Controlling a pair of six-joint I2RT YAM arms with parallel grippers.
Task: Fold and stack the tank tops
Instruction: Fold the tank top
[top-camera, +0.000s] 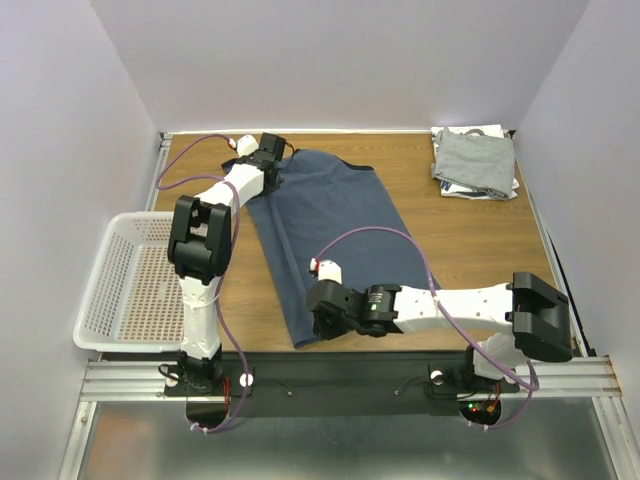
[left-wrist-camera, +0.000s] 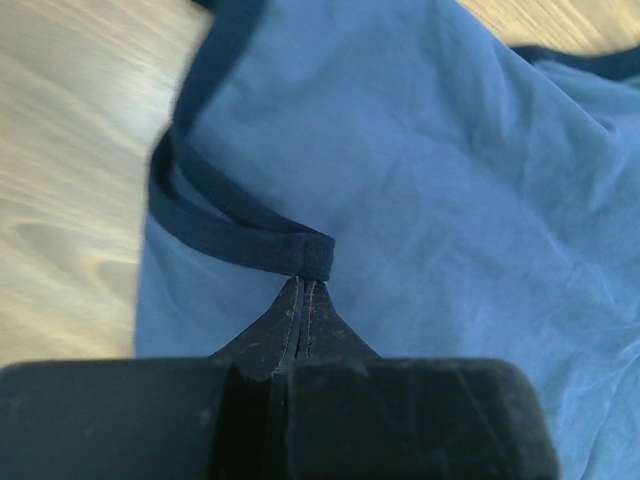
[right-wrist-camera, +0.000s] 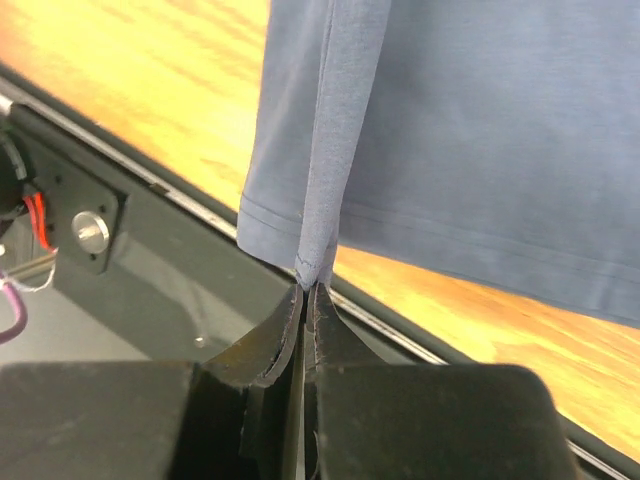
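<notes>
Top external: pale bare walls on three sides, wood-grain worktop (top-camera: 450, 250).

Blue top (top-camera: 320, 230) lies flat, slanting from far-left corner to middle of near edge.

Basket (top-camera: 100, 300) hangs off left edge.

Folded grey-and-white stack (top-camera: 475, 160) in far-right corner.

Left gripper (left-wrist-camera: 303, 285) pinched tight on navy strap (left-wrist-camera: 240, 235) near far-left corner.

Right gripper (right-wrist-camera: 305, 290) pinched tight on hem corner at near edge.

Likely step: lengthwise fold of blue top. Next move calls for both arms lifting together and carrying the held side across, cloth taut.
</notes>
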